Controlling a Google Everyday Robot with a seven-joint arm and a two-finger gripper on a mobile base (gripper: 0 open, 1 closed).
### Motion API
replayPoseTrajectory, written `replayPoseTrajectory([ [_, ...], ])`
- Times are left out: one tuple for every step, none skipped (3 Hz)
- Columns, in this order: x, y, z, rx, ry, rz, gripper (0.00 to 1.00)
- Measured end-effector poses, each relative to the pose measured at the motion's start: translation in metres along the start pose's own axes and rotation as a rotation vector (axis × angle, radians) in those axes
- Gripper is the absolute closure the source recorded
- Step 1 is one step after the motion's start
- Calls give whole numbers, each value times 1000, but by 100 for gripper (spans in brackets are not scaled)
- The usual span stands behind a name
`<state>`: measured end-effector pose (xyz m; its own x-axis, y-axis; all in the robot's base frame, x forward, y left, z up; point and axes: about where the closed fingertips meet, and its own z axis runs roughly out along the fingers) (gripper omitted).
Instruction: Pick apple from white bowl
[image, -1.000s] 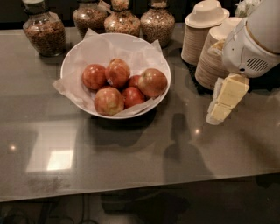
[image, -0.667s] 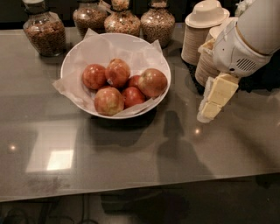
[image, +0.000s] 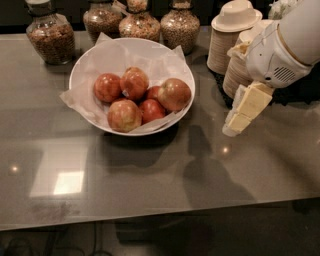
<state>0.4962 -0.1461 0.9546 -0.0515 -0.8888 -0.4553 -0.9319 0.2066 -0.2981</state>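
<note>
The white bowl (image: 107, 129), lined with crinkled white paper, stands at the back left of the grey table and holds several red apples. The apple (image: 174, 94), red-orange with a tan blush and slightly the largest, lies at the bowl's right side against the rim. My gripper (image: 239, 119), cream-coloured on a white arm, hangs at the right, pointing down and left well above the table. It is a short way right of the bowl and touches nothing.
Four glass jars of grains (image: 50, 36) line the back edge behind the bowl. Stacks of small paper bowls and cups (image: 231, 35) stand at the back right, just behind my arm. The table's front edge (image: 150, 217) runs along the bottom.
My gripper and arm have moved a little to the left, toward the bowl. The bowl and apples have not moved.
</note>
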Motion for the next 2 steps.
replayPoseTrajectory([
  [-21,-18,3,31,-177,-11,0],
  [-36,-35,5,33,-348,-14,0],
])
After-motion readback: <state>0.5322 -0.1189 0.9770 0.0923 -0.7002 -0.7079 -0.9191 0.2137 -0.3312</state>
